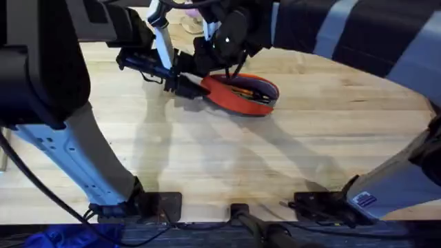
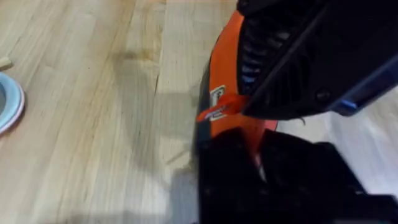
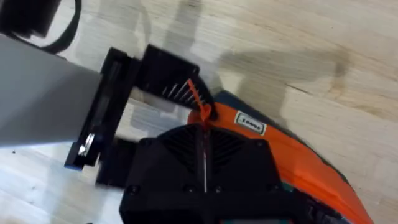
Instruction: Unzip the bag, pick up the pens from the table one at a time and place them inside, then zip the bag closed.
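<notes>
Pale butcher-block planks make up the table (image 1: 227, 165), smooth and lightly grained, with soft arm shadows across the middle. At the far edge of the table, left of centre, the left gripper (image 1: 187, 88) reaches in level from the left, black and blocky. Its jaws are closed on the near-left end of the bag (image 1: 241, 95); the left wrist view shows orange fabric pinched between its black fingers (image 2: 227, 165). The bag is a soft, elongated pouch, orange with a dark base, lying far centre on the wood. Its long axis runs from that clamped end away to the right and slightly toward the arms' bases. The top seam is gaping along most of its length, and thin pens (image 1: 249, 91) lie lengthwise inside. Above the same end, the right gripper (image 1: 224, 58) comes down from the far side. In the right wrist view its ribbed black fingers (image 3: 186, 149) are shut on the thin orange pull (image 3: 198, 104), beside a small white label (image 3: 250, 123) on the fabric.
</notes>
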